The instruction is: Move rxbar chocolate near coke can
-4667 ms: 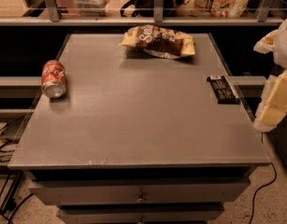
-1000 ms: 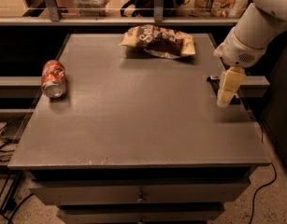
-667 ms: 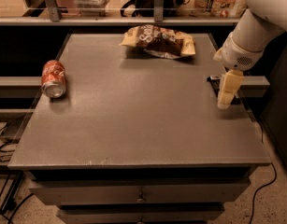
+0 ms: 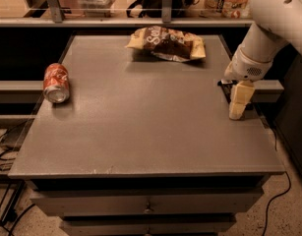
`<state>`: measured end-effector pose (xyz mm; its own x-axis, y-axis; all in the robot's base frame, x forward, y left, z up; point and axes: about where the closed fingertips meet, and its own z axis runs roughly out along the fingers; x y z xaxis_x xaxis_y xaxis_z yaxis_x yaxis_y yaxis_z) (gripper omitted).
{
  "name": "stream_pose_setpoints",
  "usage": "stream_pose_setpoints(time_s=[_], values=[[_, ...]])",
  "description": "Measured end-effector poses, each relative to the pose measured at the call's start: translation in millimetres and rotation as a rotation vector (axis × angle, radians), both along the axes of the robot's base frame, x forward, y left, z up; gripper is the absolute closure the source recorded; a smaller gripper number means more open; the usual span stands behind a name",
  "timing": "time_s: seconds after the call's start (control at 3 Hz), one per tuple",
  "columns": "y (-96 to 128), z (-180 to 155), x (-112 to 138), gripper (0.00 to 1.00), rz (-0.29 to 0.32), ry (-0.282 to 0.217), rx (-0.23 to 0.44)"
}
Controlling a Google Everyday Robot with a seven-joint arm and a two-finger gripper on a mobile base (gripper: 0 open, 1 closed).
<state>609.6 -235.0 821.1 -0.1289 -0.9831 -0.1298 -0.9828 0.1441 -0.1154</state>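
The rxbar chocolate (image 4: 224, 85) lies flat at the table's right edge; only its black far end and a near corner show, the rest is hidden behind my gripper. My gripper (image 4: 237, 102) hangs from the white arm (image 4: 268, 28) and is down right over the bar, at the table surface. The coke can (image 4: 56, 82), red with white script and a silver top, lies on its side near the table's left edge, far from the bar and the gripper.
A yellow-and-brown crinkled chip bag (image 4: 167, 43) lies at the table's far middle. The grey table (image 4: 145, 127) has drawers below its front edge. A shelf rail runs behind the table, and cables lie on the floor at left.
The gripper has moved in from beyond the table's right edge to down over the bar. In the last second it has barely shifted. Can and chip bag have not moved.
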Motion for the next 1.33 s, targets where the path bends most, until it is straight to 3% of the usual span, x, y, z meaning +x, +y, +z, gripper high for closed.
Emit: stream_pose_setpoints(time_s=[1.0,1.33], values=[[-2.2,9.4,-0.6,0.83,-0.003,0.013,-0.006],[10.2,33.3,4.1,1.00,0.030,-0.055,-0.003]])
